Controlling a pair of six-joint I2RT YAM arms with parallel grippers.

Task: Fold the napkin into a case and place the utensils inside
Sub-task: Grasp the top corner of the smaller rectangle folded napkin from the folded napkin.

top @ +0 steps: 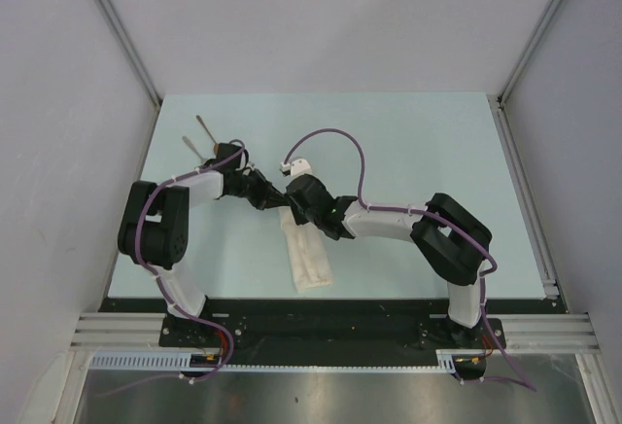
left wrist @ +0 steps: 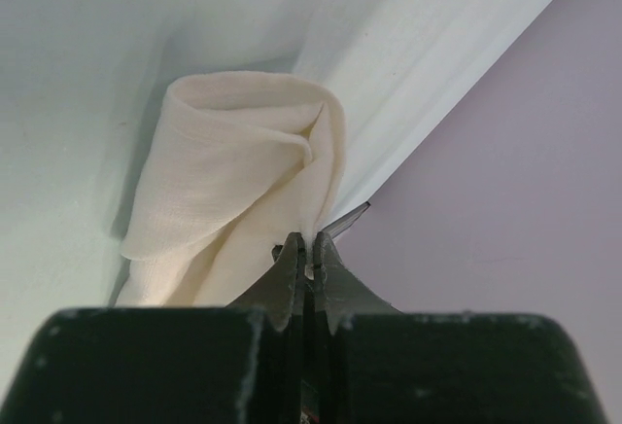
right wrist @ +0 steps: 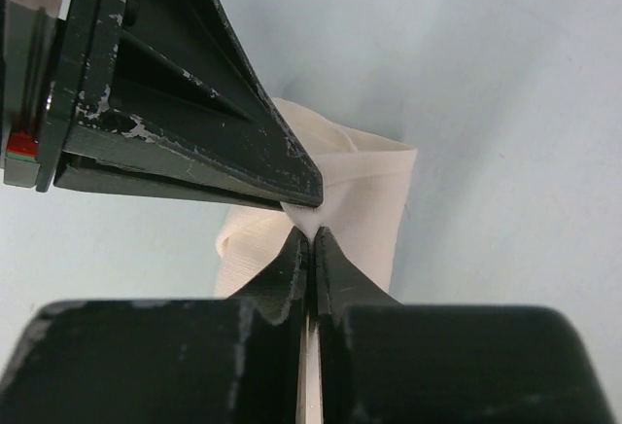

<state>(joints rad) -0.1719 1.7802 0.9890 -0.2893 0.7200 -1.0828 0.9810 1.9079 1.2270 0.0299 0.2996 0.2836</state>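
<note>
Overhead, the napkin (top: 309, 259) is seen folded into a long, narrow strip on the pale teal table (top: 418, 152). It lies between the two arm bases, with its near end toward the table's front edge. Its far end is lifted where the two grippers meet. The left gripper (top: 269, 198) is brought in from the left and the right gripper (top: 292, 200) from the right, and they are almost touching over that far end. How the jaws stand cannot be made out from this height. The utensils (top: 202, 135) are laid at the far left of the table, well apart from the napkin. Fork and spoon cannot be told apart here.

At the left wrist, the left gripper (left wrist: 309, 247) is shown with its jaws pressed together, and a corner of the cream cloth is pinched between their tips. The napkin (left wrist: 233, 181) is drawn up from the table (left wrist: 78, 74) into a loose, rounded fold that rises to the pinch.

At the right wrist, the right gripper (right wrist: 311, 234) is likewise seen clamped tight on the cloth's edge, its jaws meeting with only fabric between them. One black finger of the left gripper (right wrist: 194, 123) is set just above, its tip touching the same pinched edge. The napkin (right wrist: 374, 200) is seen beyond the tips as a short, creased fold above the table (right wrist: 486, 74).
</note>
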